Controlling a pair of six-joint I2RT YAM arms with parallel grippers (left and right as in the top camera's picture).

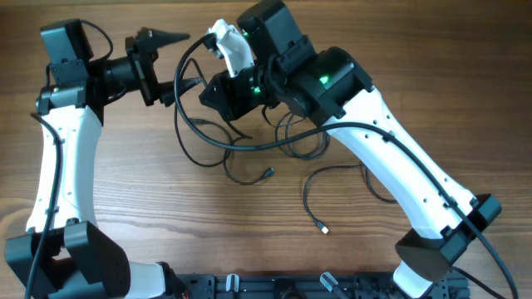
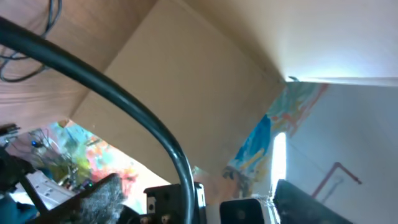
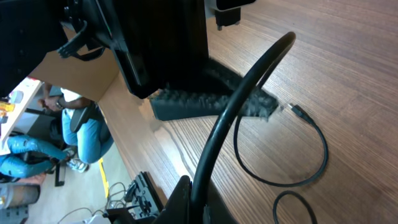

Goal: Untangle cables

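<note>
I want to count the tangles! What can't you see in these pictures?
Overhead: the right arm covers where the cables cross, hiding any knot.
Right wrist: a thick arm cable crosses the right gripper; whether it pinches a cord is unclear.
Left wrist: the cables are cut off at the top-left edge.

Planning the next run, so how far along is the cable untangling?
Partly done: one cable looks apart from the rest, its plug end free on the table. In hand: the left gripper stands open at a raised loop, and the right gripper is shut near it. Left: the knot of crossing loops under the right arm is not yet undone.
</note>
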